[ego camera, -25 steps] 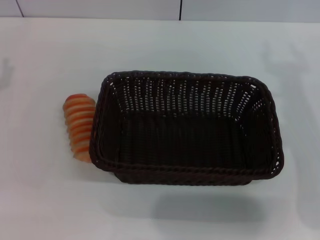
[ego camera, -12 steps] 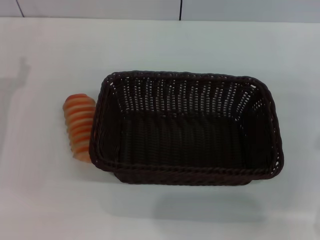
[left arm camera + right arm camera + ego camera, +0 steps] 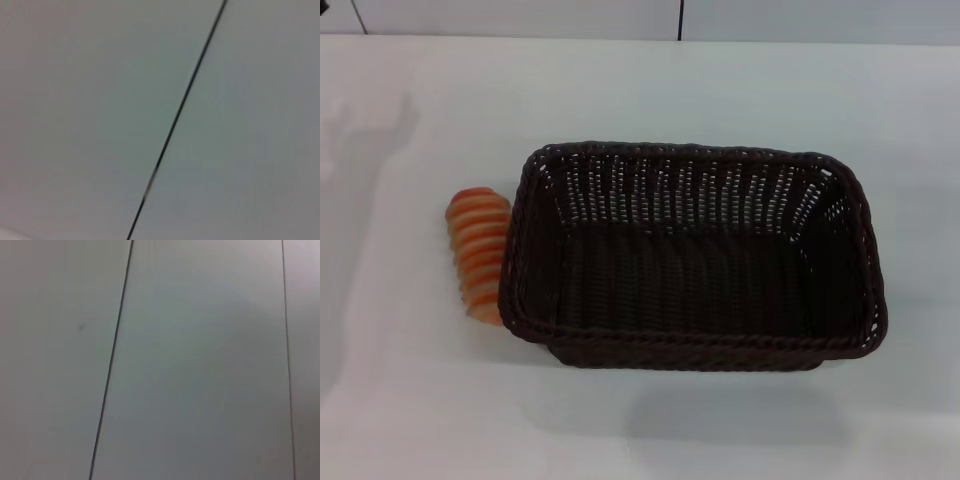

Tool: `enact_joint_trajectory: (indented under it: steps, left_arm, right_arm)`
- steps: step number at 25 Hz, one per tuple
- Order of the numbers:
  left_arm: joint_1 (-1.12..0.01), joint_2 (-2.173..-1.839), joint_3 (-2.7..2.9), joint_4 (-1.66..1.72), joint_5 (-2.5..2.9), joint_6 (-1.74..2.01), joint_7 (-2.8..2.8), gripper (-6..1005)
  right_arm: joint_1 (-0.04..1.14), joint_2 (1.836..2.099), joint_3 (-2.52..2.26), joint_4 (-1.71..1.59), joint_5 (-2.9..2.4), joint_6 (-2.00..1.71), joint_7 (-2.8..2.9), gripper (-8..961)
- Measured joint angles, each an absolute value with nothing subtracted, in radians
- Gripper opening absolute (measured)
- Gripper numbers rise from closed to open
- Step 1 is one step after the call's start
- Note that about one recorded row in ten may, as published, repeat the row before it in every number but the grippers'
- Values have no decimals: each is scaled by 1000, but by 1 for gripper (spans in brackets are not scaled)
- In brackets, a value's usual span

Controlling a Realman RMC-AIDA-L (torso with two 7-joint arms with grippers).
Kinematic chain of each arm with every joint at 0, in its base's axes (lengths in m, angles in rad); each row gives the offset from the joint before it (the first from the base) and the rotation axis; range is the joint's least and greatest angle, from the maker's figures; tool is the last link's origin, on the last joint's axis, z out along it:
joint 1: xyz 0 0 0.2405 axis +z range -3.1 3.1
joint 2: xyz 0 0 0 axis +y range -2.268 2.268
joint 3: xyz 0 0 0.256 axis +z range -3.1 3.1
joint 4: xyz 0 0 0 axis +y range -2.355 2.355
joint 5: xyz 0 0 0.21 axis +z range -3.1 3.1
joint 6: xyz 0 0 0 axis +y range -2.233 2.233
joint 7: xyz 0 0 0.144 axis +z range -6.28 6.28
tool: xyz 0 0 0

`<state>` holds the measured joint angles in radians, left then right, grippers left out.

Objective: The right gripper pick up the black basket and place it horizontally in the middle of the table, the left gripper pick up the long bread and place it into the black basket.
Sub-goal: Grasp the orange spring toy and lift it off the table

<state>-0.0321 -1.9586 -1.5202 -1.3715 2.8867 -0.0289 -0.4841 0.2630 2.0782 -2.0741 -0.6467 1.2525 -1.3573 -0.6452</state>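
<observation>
The black basket (image 3: 692, 258) stands upright on the white table (image 3: 650, 90), near the middle, with its long side running left to right, and it is empty. The long bread (image 3: 477, 250), striped orange and cream, lies on the table against the basket's left end, with its length running front to back. Neither gripper shows in the head view. Both wrist views show only pale panels with dark seams. A soft shadow (image 3: 380, 135) lies on the table at the far left.
A pale wall with a dark vertical seam (image 3: 680, 20) runs behind the table's far edge. A small dark speck (image 3: 323, 5) sits at the top left corner of the head view; I cannot tell what it is.
The shadow at the table's left has grown and shifted right. The dark speck at the top left corner is new. Basket and bread have not moved.
</observation>
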Motion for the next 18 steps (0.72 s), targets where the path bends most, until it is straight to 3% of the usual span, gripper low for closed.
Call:
enact_joint_trajectory:
  steps: [3,10,18]
  left_arm:
    - [-36,-1967,-1570,-1526,2884,-331,-423,856]
    - [-122,-2058,-1751,-1747,2832,-911,-161,855]
    - [-251,-2058,-1849,-1721,2698,-1280,-16,855]
  right_arm:
    - [287,2077,-2068,-620,1250,-1348,-637,622]
    - [333,2070,-2053,-571,1248,-1322,-611,622]
    - [361,2054,-2052,-519,1237,-1313,-502,621]
